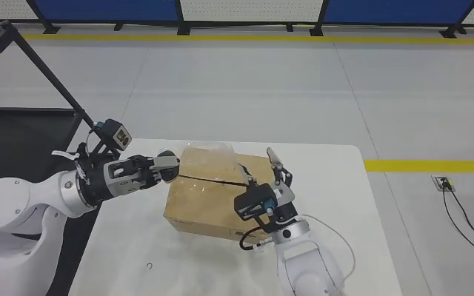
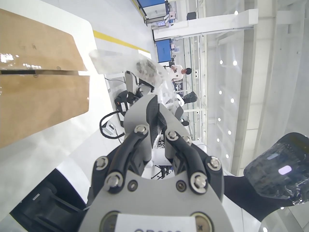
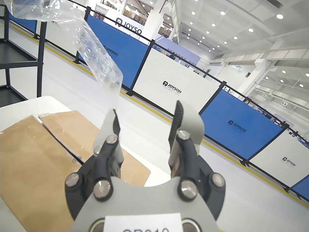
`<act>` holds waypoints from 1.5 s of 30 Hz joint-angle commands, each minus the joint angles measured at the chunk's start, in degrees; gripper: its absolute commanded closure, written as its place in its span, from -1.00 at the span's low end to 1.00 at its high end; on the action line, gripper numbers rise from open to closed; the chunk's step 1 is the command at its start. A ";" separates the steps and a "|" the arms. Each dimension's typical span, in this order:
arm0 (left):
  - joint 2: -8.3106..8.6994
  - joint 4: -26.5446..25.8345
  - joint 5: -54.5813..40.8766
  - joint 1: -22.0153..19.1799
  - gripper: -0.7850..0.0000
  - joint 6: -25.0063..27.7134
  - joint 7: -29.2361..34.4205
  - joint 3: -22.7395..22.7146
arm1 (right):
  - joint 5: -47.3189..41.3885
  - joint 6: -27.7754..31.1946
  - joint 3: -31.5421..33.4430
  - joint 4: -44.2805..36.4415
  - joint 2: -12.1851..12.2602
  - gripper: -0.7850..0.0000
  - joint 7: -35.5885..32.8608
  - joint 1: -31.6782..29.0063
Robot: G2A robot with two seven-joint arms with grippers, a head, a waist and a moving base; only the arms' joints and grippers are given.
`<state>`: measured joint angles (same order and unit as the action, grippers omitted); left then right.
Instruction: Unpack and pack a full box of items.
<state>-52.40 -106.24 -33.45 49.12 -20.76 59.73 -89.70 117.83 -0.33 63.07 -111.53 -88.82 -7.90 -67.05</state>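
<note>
A brown cardboard box (image 1: 211, 196) lies on the white table (image 1: 126, 251), its two top flaps closed with a dark slit between them. My left gripper (image 1: 172, 166) is at the box's far left corner. It is shut (image 2: 158, 102) on a crumpled strip of clear plastic tape (image 2: 144, 68). The strip (image 1: 211, 148) rises over the box's far edge. My right gripper (image 1: 279, 169) hovers over the box's right end, open (image 3: 147, 112) and holding nothing. The clear strip (image 3: 96, 54) hangs down to one of its fingertips (image 3: 115, 119). The box top (image 3: 36, 150) lies below.
A black shelf frame (image 3: 21, 59) stands off the table's left side. A white cable (image 1: 337, 237) loops on the table beside the right arm. A small ring-like scrap (image 1: 149, 266) lies near the front edge. The table's left front part is bare.
</note>
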 commanded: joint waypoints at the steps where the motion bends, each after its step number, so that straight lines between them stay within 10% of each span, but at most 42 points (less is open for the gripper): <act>1: 0.11 -0.35 -0.33 -0.29 1.00 -1.08 -0.30 -0.12 | -0.35 0.42 0.19 0.11 0.04 -1.00 -0.09 -0.17; 31: 2.68 -1.54 -2.90 -4.57 1.00 -13.54 2.56 0.03 | -3.26 1.23 4.28 1.06 0.58 -1.00 -2.91 -1.67; 45: 4.13 5.72 4.50 -16.42 1.00 -10.39 13.41 12.54 | -22.54 2.21 15.05 0.82 1.01 -1.00 -3.17 -3.91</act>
<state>-48.39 -101.46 -29.33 34.20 -31.64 72.68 -78.53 96.01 1.56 77.44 -110.64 -87.89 -11.18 -70.70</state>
